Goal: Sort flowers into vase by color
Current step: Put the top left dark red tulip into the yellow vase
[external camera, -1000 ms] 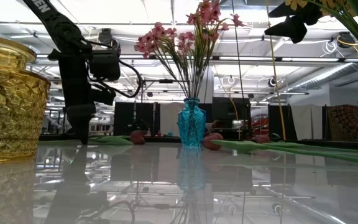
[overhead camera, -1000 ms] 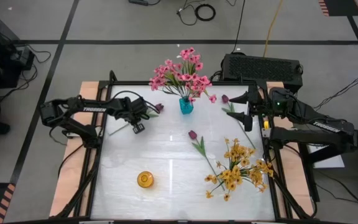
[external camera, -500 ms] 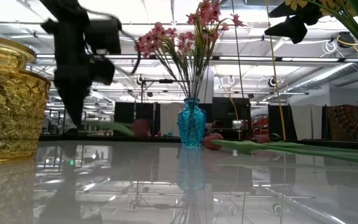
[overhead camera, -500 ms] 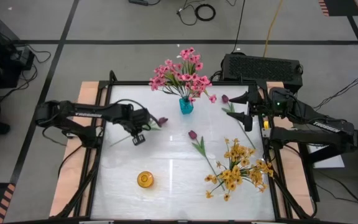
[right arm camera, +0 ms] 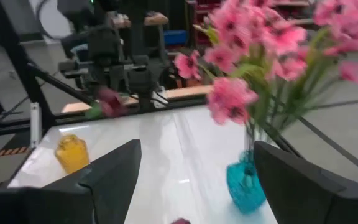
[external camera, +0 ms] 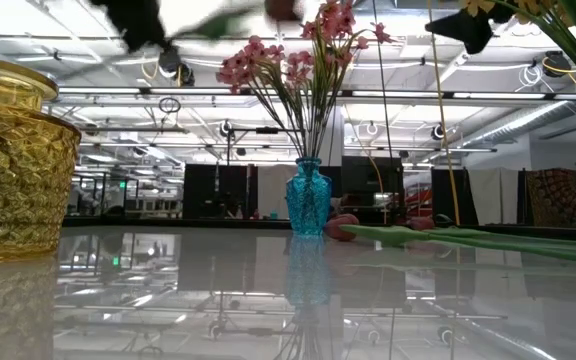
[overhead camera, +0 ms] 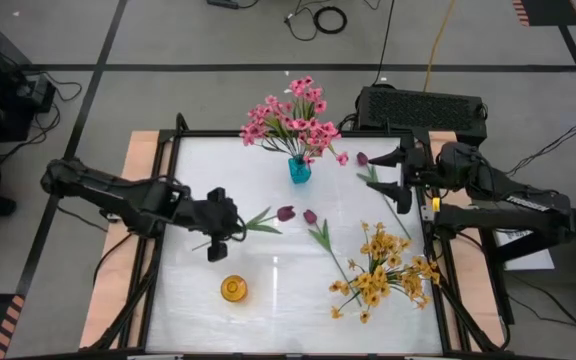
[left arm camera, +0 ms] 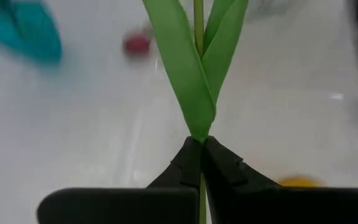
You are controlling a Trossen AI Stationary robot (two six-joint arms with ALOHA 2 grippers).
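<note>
- Now your left arm's gripper (overhead camera: 220,228) has its jaws clenched on the stem of a tulip (overhead camera: 268,217), carried above the bench (overhead camera: 268,300).
- You can see its long axis running across the bench, the dark bud (overhead camera: 286,213) pointing toward the right arm and the jaws partway along the stem.
- In the left wrist view, the stem (left arm camera: 198,25) passes straight between the closed jaws, with two green leaves (left arm camera: 191,74) fanning out just beyond the fingertips (left arm camera: 194,152).
- Your right arm's gripper (right arm camera: 194,180) waits at the far right edge of the bench, jaws spread wide and holding nothing.
- You have a blue vase (overhead camera: 299,169) at the far middle holding the pink flowers (overhead camera: 293,118).
- The yellow vase (overhead camera: 233,289) stands near the front; I see no stems in it.
- Two more tulips lie flat: one (overhead camera: 320,232) near the centre, one (overhead camera: 373,175) by the right gripper.
- The yellow flowers (overhead camera: 383,270) stand in a clear glass vase at the front right.
</note>
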